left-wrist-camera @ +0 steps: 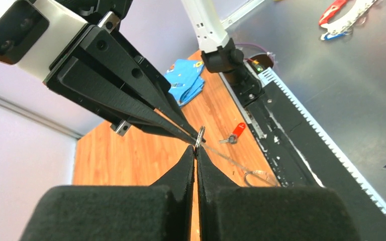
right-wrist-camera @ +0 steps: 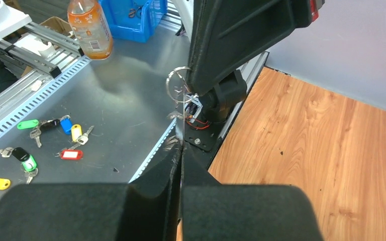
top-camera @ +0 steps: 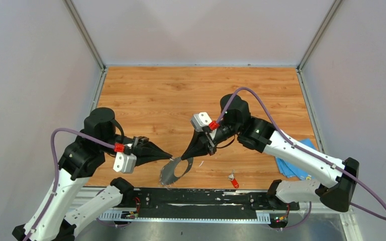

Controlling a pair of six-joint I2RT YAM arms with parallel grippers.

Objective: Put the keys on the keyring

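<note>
Keyring (top-camera: 174, 171): at 6 o'clock in the air, well above the tabletop (top-camera: 181, 95), close to the near edge. Its upper rim reaches the spot where both sets of jaws meet. Its lower part does not touch the wood.

Left jaws: together, tips pinched on the ring's rim. The left wrist view shows the metal edge-on right at the tips. This reads as a steadying hold that keeps the ring on edge so the other arm can work at it.

Right jaws: also together, tips against the same stretch of rim from the 1 o'clock side. Cannot tell whether metal is caught between them or they only press on it. My guess is an attempt to pin or pry the split.

Red key (top-camera: 233, 179): flat on the wood at 4 o'clock from the ring, apart from it, not threaded. The blue-headed key is among other keys on the metal surface. Blue cloth (top-camera: 292, 164): at 3 o'clock, partly under the right arm.

Pose:
- **Left arm** (top-camera: 75, 160): rises from 7 o'clock with the elbow high and the wrist pointing to 3 o'clock.
- **Right arm** (top-camera: 291, 150): runs from 5 o'clock towards 10, folds at a raised elbow, and tips its wrist down towards 7 o'clock.
- The two sets of tips nearly touch.
</note>
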